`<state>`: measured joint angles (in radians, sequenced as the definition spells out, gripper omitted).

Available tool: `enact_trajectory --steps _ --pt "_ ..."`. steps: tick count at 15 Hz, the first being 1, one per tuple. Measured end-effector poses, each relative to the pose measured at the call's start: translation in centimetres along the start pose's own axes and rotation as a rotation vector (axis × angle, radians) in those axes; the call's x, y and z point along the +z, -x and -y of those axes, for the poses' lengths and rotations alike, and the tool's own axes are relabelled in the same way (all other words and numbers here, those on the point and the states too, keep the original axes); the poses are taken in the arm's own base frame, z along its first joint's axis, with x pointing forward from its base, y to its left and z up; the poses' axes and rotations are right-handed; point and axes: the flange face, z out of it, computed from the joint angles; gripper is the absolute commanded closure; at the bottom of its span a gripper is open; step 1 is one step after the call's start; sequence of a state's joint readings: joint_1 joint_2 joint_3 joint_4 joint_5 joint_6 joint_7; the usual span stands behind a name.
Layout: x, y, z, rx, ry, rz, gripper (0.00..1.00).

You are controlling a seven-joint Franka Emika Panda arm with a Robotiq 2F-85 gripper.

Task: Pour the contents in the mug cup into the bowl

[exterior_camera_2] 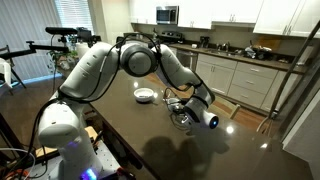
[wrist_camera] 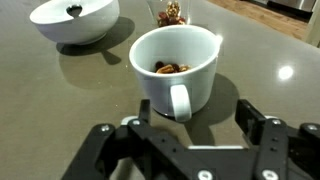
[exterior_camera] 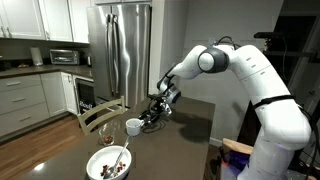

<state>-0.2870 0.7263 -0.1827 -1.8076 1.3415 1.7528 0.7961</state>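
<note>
- The mug [wrist_camera: 175,62] is glazed white ceramic, so I judge it stiff, smooth, somewhat slippery and chippable if knocked. It looks fairly light, with only a few brown bits [wrist_camera: 168,68] lying low inside.
- It stands upright on the dark bench [wrist_camera: 265,55], just ahead of the tool [wrist_camera: 182,128], with its handle [wrist_camera: 180,100] turned straight toward the tool.
- The best hold is probably on the handle, one finger on each side. The handle is narrow and could let the mug swing when tipped.
- The tool is spread wide. The mug's handle is between its fingers and it touches nothing.
- The bowl [wrist_camera: 75,22] sits farther ahead of the tool, beyond the mug and off to one side, apart from the mug.
- The loose, dry bits should slide out easily, so a slow tilt would suit.
</note>
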Motion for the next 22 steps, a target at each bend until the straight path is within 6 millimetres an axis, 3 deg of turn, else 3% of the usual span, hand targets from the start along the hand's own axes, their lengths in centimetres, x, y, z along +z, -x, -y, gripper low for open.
enact_trajectory --steps 3,4,6,8,9,12,18,20,22 --pt "0.09 0.01 -0.11 0.002 0.006 0.006 0.62" --pt "0.12 -0.02 -0.15 0.003 0.008 0.007 0.22" --pt "0.15 -0.1 -0.21 0.005 0.008 0.007 0.21" --pt "0.18 -0.15 -0.24 0.007 0.009 0.007 0.09" --pt "0.2 -0.17 -0.26 0.007 0.009 0.007 0.45" --pt "0.27 -0.24 -0.31 0.009 0.01 0.007 0.56" --pt "0.56 -0.46 -0.56 0.015 0.015 0.006 0.97" --pt "0.59 -0.46 -0.57 0.015 0.016 0.006 1.0" --pt "0.61 -0.46 -0.57 0.015 0.016 0.006 0.96"
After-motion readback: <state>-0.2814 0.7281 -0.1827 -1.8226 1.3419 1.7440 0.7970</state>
